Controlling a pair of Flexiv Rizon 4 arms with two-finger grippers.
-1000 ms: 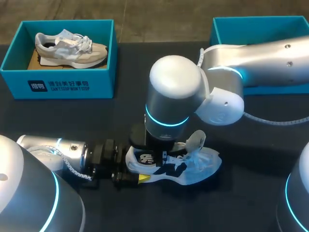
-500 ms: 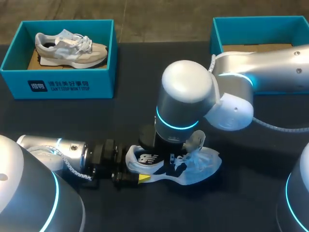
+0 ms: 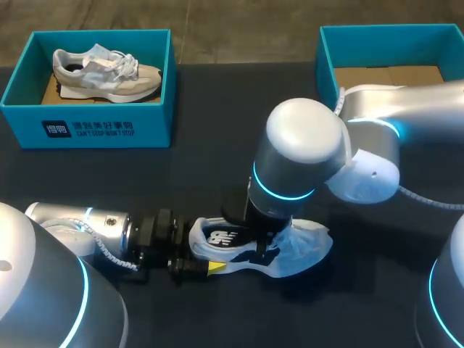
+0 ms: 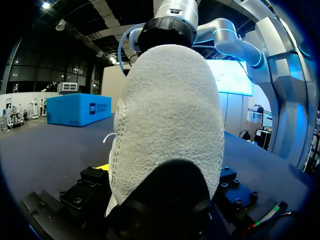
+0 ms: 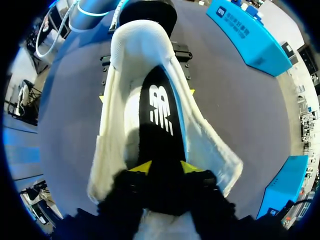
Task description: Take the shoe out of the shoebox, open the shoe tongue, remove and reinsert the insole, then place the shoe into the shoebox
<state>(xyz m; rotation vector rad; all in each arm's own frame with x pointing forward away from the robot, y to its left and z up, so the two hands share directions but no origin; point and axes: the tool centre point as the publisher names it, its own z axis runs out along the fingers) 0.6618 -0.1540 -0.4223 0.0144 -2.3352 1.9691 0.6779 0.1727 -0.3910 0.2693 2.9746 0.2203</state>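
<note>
The white shoe (image 3: 308,245) stands upright on the dark table, its heel toward my left arm. My left gripper (image 3: 205,254) has its fingers against both sides of the heel (image 4: 167,115), which fills the left wrist view. The black insole (image 5: 157,107) with a white logo lies inside the shoe (image 5: 117,115). My right gripper (image 5: 164,167) points down into the shoe's opening, yellow tips apart, the insole's front end running between them. In the head view the right wrist (image 3: 290,181) hides those fingers. The empty teal shoebox (image 3: 326,51) stands at the back right.
A second teal shoebox (image 3: 87,130) at the back left holds a grey-and-white shoe (image 3: 105,72). Bare table lies between the two boxes and in front of the white shoe.
My right arm has shifted rightward along the shoe toward its toe and now covers the raised tongue. Its fingers have parted. My left arm and the shoe have stayed put.
</note>
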